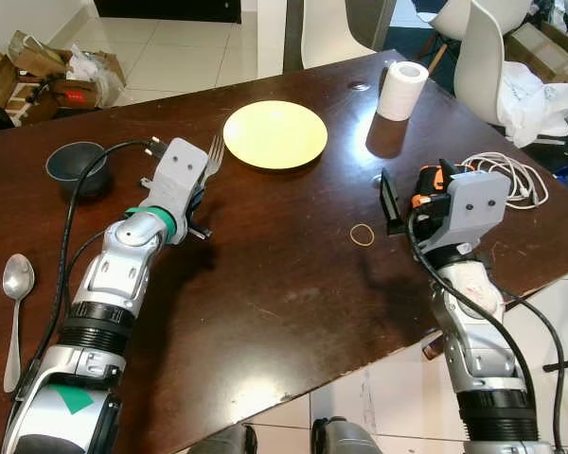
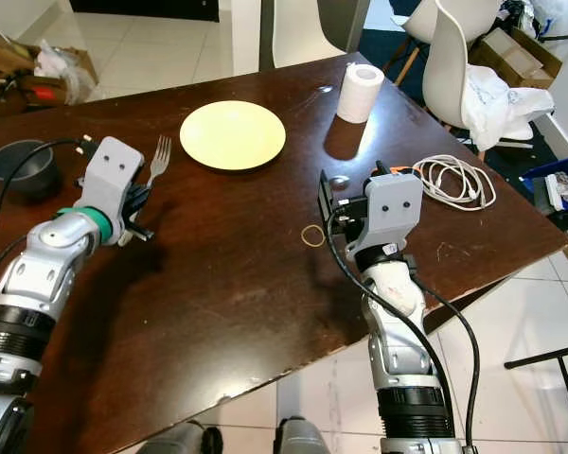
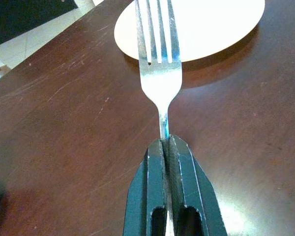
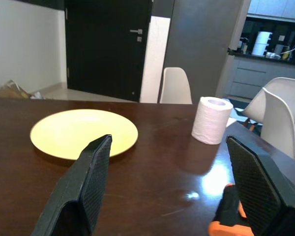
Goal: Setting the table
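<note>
The left gripper (image 3: 165, 147) pinches the fork (image 3: 159, 73) by its handle near the neck, just left of the plate (image 1: 275, 133); that thin hold may let it swivel or slip; the right gripper (image 4: 174, 182) hovers open right of the plate.

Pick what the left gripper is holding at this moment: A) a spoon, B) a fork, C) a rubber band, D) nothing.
B: the left gripper is shut on the handle of the fork, whose prongs point toward the yellow plate; the spoon lies on the table by itself.
</note>
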Tool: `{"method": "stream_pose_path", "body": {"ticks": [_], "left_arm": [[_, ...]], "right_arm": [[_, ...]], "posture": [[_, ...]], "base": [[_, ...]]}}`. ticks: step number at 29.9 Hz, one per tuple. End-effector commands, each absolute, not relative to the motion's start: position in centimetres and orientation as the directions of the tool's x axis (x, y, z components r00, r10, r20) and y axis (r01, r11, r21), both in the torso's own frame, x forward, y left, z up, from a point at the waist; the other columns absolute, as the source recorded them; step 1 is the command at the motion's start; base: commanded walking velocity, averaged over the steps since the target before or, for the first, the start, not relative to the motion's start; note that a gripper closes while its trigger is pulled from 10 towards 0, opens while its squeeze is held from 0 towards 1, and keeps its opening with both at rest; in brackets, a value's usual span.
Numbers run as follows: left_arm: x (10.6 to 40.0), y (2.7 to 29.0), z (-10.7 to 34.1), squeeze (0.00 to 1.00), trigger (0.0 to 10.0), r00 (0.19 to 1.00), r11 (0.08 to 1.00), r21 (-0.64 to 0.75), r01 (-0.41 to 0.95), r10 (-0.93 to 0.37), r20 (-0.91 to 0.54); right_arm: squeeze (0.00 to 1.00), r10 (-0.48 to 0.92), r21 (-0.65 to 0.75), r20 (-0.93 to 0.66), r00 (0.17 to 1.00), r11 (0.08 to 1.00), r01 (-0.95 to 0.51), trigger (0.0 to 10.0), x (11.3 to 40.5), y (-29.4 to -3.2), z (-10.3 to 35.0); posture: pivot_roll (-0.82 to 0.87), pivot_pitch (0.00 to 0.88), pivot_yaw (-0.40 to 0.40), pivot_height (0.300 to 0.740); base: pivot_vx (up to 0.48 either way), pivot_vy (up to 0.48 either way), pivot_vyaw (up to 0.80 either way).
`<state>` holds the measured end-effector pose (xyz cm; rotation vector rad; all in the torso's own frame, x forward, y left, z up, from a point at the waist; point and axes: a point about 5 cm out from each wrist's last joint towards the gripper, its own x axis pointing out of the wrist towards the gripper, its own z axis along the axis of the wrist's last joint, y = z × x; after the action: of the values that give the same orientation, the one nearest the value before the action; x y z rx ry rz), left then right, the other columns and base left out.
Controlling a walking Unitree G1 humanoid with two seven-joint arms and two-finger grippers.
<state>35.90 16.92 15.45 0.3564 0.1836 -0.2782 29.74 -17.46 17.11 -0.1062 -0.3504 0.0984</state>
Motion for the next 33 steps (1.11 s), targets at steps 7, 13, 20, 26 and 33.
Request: {"method": "stream_pose_path", "body": {"ticks": [7, 13, 20, 26, 33], "left_arm": [[35.7, 17.2, 14.7, 0.00, 10.0, 0.945, 0.903, 0.318, 0.290, -0.218, -0.243], [35.2, 17.1, 13.6, 0.00, 10.0, 0.930, 0.896, 0.319, 0.309, -0.213, -0.301], [34.2, 17.8, 11.5, 0.00, 10.0, 0.870, 0.827, 0.383, 0.412, -0.233, -0.434], [33.7, 16.5, 10.8, 0.00, 10.0, 0.855, 0.837, 0.334, 0.434, -0.266, -0.444], [34.0, 16.4, 11.8, 0.00, 10.0, 0.884, 0.859, 0.321, 0.398, -0.267, -0.384]], "right_arm": [[0.00, 0.118, -0.099, 0.324, 0.939, 0.991, -0.090, 10.0, 29.7, -17.6, 17.1], [0.00, 0.123, -0.098, 0.324, 0.938, 0.991, -0.096, 10.0, 29.6, -17.4, 17.1], [0.00, 0.118, -0.096, 0.316, 0.942, 0.991, -0.092, 10.0, 29.5, -17.6, 17.0], [0.00, 0.114, -0.088, 0.312, 0.943, 0.992, -0.091, 10.0, 29.5, -17.5, 16.9], [0.00, 0.112, -0.087, 0.310, 0.944, 0.992, -0.089, 10.0, 29.4, -17.6, 16.9]], "posture": [[0.02, 0.000, 0.048, 0.740], [0.01, 0.000, 0.048, 0.740], [0.01, 0.000, 0.050, 0.740], [0.01, 0.000, 0.050, 0.740], [0.01, 0.000, 0.051, 0.740]], "base": [[0.000, 0.000, 0.00], [0.000, 0.000, 0.00], [0.000, 0.000, 0.00], [0.000, 0.000, 0.00], [0.000, 0.000, 0.00]]}}
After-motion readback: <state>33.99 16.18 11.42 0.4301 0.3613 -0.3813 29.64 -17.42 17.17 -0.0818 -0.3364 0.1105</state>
